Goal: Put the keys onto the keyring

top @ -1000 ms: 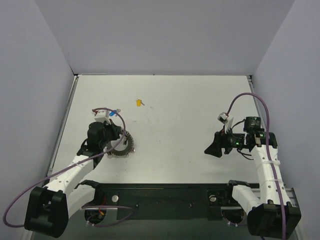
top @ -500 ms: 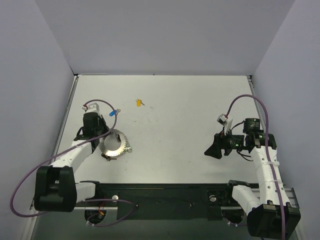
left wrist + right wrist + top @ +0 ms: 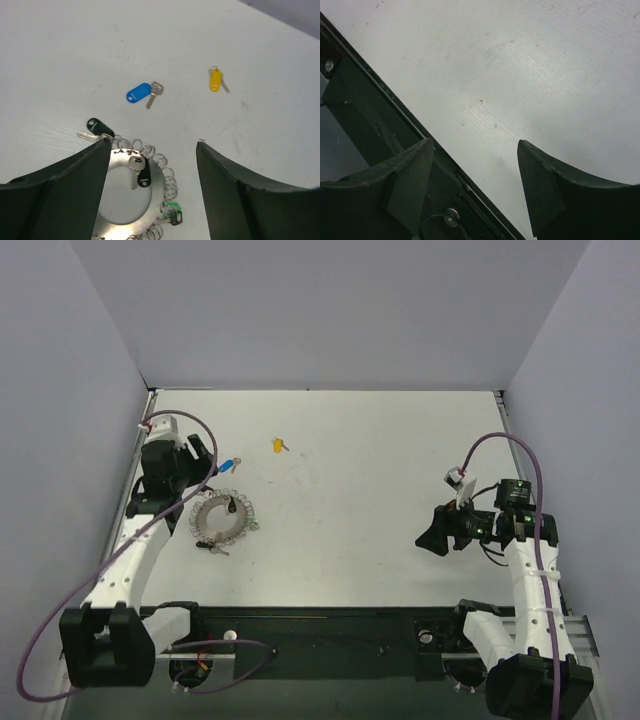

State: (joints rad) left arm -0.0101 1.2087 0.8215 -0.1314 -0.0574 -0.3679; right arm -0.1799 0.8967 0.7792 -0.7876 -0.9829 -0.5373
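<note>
Left gripper (image 3: 152, 145) is released, its fingers wide apart with nothing between them. The keyring (image 3: 125, 202), a silver disc edged with a wire coil, lies flat on the table (image 3: 380, 460), low in the gap and closer to the left finger, which hides part of its rim. A green key (image 3: 172, 214) and a black key (image 3: 142, 175) lie on the ring; a second black key (image 3: 95, 127) lies at its far edge, just beside the left fingertip. Whether any of them is threaded on the coil cannot be told.

The blue key (image 3: 142, 93) lies loose on the table beyond the fingertips, past the ring and apart from it. The yellow key (image 3: 215, 80) lies further off to the right, well apart from the blue one. Nothing stands between the jaws and either loose key.

Right gripper (image 3: 474, 142) is also released and holds nothing, over bare table by the black rail (image 3: 370, 125) at the near edge, far from all the keys
</note>
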